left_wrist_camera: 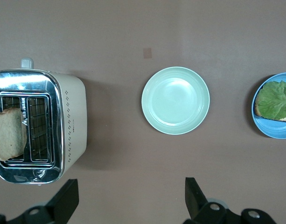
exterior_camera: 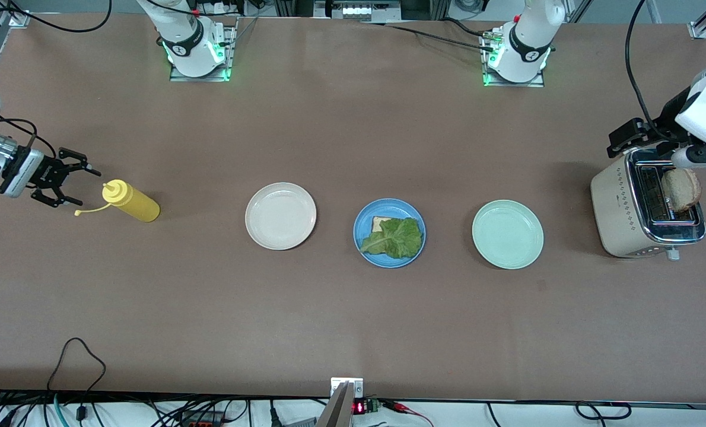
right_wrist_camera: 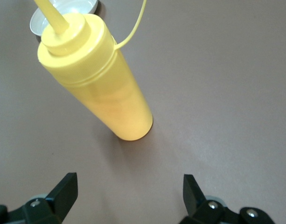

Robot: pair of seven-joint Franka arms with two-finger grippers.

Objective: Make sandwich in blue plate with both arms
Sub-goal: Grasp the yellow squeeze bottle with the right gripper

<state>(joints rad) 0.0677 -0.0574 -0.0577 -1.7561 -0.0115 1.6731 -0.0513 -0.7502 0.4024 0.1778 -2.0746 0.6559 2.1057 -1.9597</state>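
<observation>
We see three plates in a row; the blue plate, in the middle, holds one bread slice under one lettuce leaf. One toaster holds one slice. One yellow bottle stands by the right gripper; the left gripper hangs over the table beside the toaster. Both have their jaws apart.

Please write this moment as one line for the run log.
left claw: open, beside toaster | right claw: open, beside mustard bottle | blue plate: bread slice, lettuce on top
</observation>
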